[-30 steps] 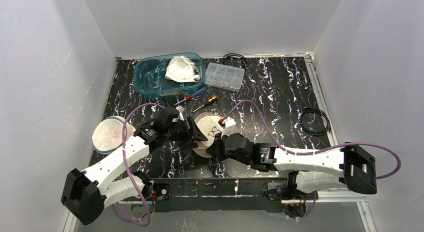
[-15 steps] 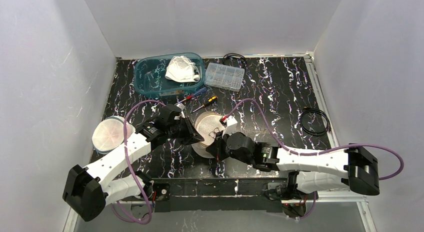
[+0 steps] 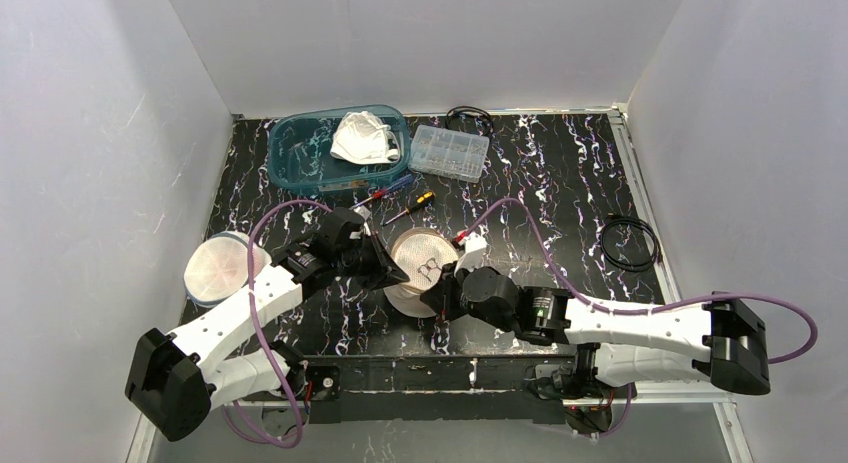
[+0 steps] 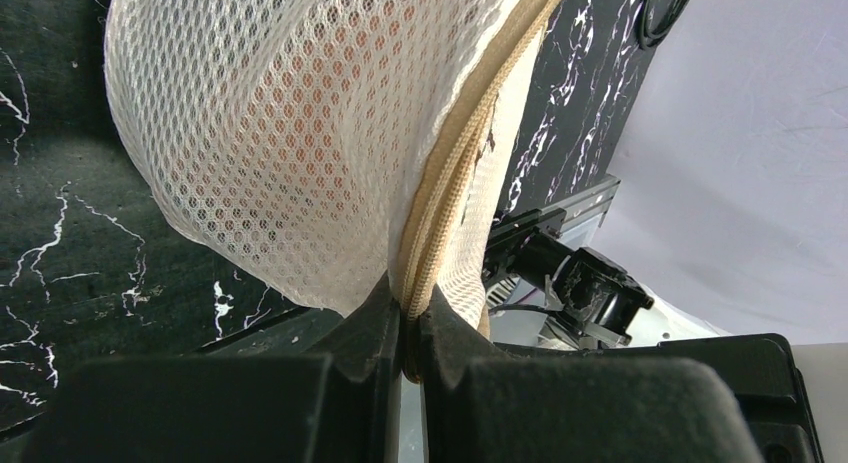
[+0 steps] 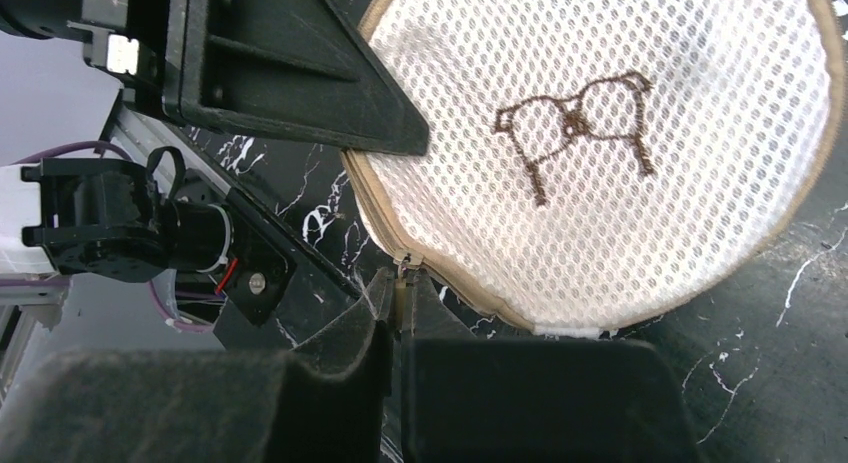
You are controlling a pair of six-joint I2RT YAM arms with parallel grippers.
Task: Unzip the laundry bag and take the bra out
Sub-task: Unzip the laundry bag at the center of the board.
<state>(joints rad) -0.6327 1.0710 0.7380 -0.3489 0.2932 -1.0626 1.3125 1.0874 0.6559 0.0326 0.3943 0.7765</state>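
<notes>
**Crowded at the front, open to the right**
The left gripper (image 4: 408, 313) and right gripper (image 5: 398, 293) both pinch the mesh bag's (image 3: 420, 258) near rim, their arms closing off its left and front-right sides. Two screwdrivers (image 3: 384, 194) lie just behind it; a blue tub (image 3: 300, 153) and a parts box (image 3: 449, 151) line the far edge. Bare table (image 3: 560, 203) runs from the bag toward the cable coil (image 3: 628, 245) at the right.

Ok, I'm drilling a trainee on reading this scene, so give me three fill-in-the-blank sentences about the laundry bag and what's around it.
1. The left pincer grips the laundry bag along its ____ seam.
2. The bag's mesh carries a stitched ____ outline.
3. ____ screwdrivers lie between the bag and the blue tub.

Missing words: zipper; bra; two.
</notes>
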